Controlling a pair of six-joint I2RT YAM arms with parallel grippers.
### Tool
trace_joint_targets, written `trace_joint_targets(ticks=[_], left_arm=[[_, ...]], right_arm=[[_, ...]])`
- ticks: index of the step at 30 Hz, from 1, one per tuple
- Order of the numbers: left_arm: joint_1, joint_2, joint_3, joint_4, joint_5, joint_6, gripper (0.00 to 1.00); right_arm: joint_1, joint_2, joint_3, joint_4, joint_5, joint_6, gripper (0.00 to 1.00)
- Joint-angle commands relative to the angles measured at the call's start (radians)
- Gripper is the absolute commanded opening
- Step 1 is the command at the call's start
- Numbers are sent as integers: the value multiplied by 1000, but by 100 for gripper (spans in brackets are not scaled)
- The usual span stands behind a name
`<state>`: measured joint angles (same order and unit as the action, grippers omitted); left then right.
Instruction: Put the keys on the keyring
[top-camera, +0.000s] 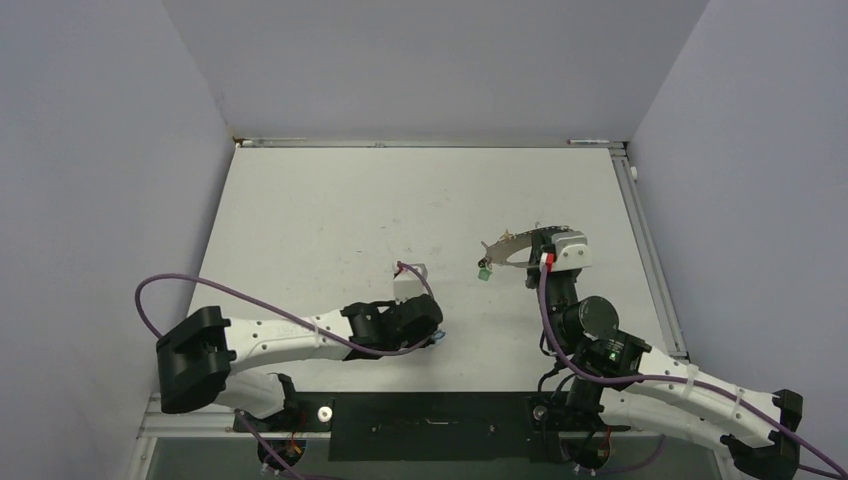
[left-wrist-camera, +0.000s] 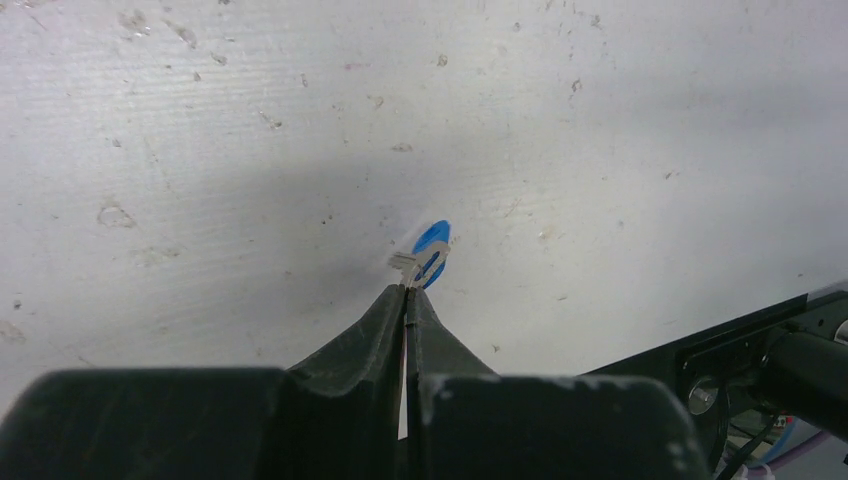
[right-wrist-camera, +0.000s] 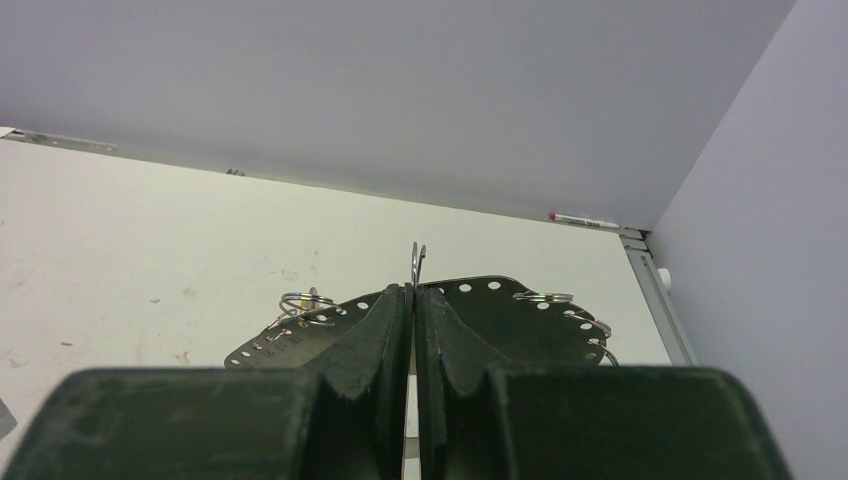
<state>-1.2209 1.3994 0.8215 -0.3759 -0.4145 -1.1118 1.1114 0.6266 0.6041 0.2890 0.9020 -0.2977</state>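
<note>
My left gripper (left-wrist-camera: 408, 290) is shut on a small silver key with a blue head (left-wrist-camera: 432, 250), which sticks out past the fingertips just above the white table. From above, that gripper (top-camera: 437, 330) sits near the table's front centre, with a bit of blue (top-camera: 441, 338) showing at its tip. My right gripper (right-wrist-camera: 413, 288) is shut on a thin wire loop (right-wrist-camera: 418, 260) of the keyring (right-wrist-camera: 520, 310), a grey crescent plate with holes along its rim and small wire rings. A green-tagged key (top-camera: 484, 271) hangs from the keyring's left end (top-camera: 505, 246).
A metal rail (top-camera: 650, 250) runs along the table's right edge, and grey walls close in the back and sides. The black base plate (top-camera: 430, 425) lies at the near edge, and its mount (left-wrist-camera: 760, 340) shows in the left wrist view. A pen (right-wrist-camera: 585, 221) lies at the back right.
</note>
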Motion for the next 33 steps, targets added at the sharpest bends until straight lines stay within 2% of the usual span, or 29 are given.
trace_joint_targets(ticks=[1,8,18,24,28,33], left_arm=[[4,-109,-46,79,-75,142,0],[4,-274,-132,202,-93,411,0],[1,-485,-141,217,-180,707,0],[1,-584,-104,199,-206,912,0],[2,-637,-75,196,-184,1065,0],[3,-695,-106,256,-124,1257,0]], right_arm=[[-8,-3,6,14,-54,32,5],[-7,-42,7,-39,-149,72,5],[-7,-111,73,-183,-363,113,5],[-7,-98,134,-263,-604,91,5],[-7,-84,134,-249,-789,78,5],[-7,-32,147,-256,-893,76,5]])
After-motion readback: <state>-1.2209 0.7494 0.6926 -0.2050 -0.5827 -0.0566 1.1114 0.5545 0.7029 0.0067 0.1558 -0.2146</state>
